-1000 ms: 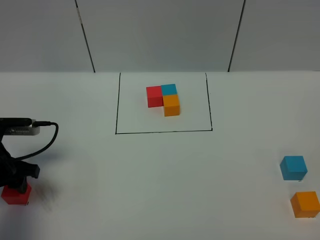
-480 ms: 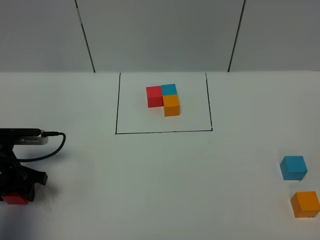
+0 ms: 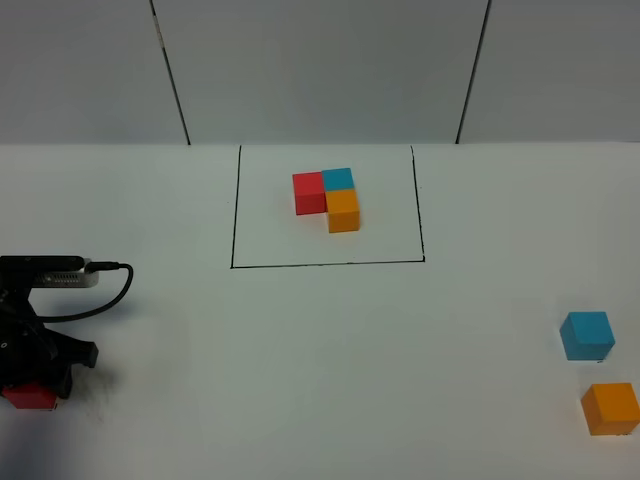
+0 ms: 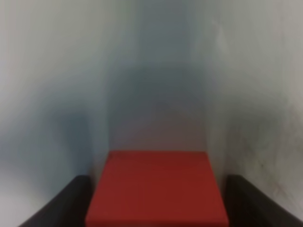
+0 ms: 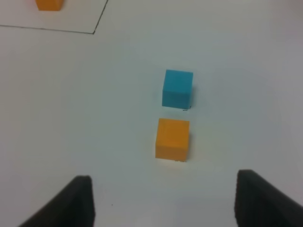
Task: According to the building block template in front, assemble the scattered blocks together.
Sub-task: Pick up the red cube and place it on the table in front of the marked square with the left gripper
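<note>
The building block template [image 3: 328, 200] is a red, blue and orange L-shaped cluster inside a black drawn rectangle at the back centre; its orange cube [image 5: 49, 4] also shows in the right wrist view. Of the scattered blocks, the red block [image 3: 30, 397] lies at the far left front. My left gripper [image 3: 33, 390] is down over it, and in the left wrist view the black fingers [image 4: 71, 203] press against both sides of the red block [image 4: 156, 189]. The blue block [image 3: 586, 335] and orange block [image 3: 610, 408] lie at the far right. My right gripper [image 5: 163, 203] is open and short of the orange block [image 5: 172, 138] and the blue block [image 5: 177, 88].
The white table [image 3: 320, 360] stretches between the left and right blocks. A grey wall with two dark seams stands behind the black frame line [image 3: 330, 264]. The left arm's cable [image 3: 110, 290] loops beside the gripper. The right arm is out of the exterior view.
My left gripper has come down lower over the red block, hiding more of it, and its fingers have closed in on the block's sides. The right side has not changed.
</note>
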Robot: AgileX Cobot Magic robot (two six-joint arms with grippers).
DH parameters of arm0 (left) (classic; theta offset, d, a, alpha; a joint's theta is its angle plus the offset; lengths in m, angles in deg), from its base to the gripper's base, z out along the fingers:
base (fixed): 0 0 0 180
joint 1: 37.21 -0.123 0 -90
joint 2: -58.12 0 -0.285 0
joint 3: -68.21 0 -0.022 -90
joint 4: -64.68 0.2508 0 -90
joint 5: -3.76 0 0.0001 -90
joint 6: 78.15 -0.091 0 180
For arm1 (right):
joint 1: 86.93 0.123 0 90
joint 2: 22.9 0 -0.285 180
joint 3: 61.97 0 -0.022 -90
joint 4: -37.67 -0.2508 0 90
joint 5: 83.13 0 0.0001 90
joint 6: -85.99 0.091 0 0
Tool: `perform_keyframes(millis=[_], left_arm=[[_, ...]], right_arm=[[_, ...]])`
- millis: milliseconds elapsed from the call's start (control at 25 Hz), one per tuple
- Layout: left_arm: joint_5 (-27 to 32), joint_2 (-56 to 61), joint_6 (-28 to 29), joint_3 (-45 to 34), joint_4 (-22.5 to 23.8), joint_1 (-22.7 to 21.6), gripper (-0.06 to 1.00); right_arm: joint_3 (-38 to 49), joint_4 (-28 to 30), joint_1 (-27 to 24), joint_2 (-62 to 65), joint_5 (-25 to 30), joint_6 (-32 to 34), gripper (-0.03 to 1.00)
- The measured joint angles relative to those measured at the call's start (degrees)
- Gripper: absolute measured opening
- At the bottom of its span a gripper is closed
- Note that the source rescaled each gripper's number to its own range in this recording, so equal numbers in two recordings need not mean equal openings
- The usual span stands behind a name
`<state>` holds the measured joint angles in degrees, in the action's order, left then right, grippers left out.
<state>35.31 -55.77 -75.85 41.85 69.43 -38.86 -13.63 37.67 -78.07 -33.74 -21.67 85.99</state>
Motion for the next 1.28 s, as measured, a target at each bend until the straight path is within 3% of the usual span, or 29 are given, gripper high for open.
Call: perform_keyframes(millis=[80,200,240,1000,1280], left_arm=[[0.0,0.0,0.0,0.0,0.0,0.0,0.59],[0.0,0.0,0.0,0.0,0.0,0.0,0.09],[0.0,0.0,0.0,0.0,0.0,0.0,0.01],[-1.1,0.1,0.0,0.0,0.0,0.0,0.01],[2.4,4.4,0.0,0.0,-0.1,0.0,0.0]], right_arm=[[0.0,0.0,0.0,0.0,0.0,0.0,0.34],[0.0,0.0,0.0,0.0,0.0,0.0,0.34],[0.0,0.0,0.0,0.0,0.0,0.0,0.34],[0.0,0.0,0.0,0.0,0.0,0.0,0.34],[0.0,0.0,0.0,0.0,0.0,0.0,0.34]])
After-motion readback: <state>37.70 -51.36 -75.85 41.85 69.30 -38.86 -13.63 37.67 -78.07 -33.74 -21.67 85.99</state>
